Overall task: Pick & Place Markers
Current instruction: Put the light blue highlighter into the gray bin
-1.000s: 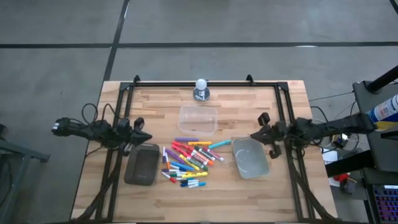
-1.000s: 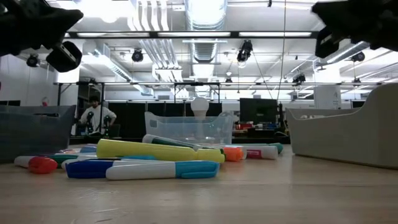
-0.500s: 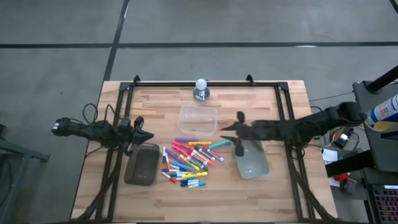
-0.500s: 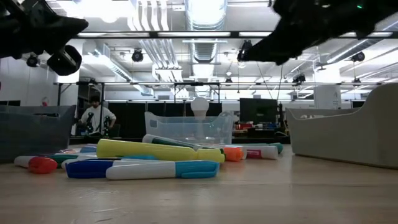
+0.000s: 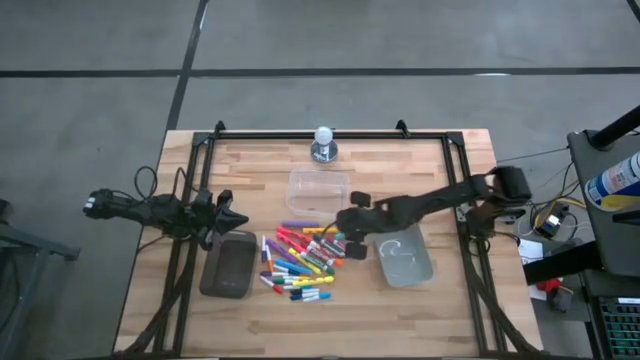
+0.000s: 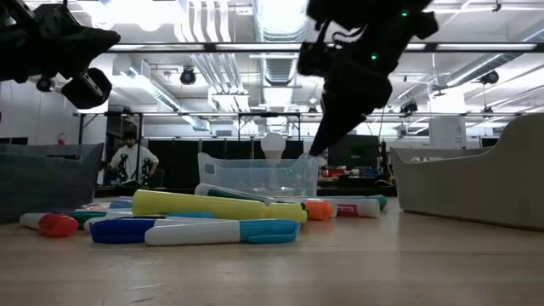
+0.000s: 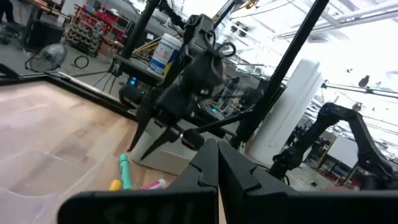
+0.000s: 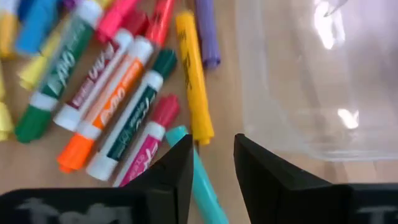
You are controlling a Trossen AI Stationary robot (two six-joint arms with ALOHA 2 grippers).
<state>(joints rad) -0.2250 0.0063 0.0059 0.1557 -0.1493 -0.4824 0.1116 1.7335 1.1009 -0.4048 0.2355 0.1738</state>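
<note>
On the wooden tabletop (image 5: 250, 160), the right gripper (image 5: 345, 226) has swung over from the edge to the markers (image 5: 300, 262), fingers slightly parted and empty above the teal one (image 8: 202, 180), ready to pick.

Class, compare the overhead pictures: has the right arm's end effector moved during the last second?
Yes. The right end effector has swung from the table's right rail across the tub to the right edge of the markers, below the clear tub.
</note>
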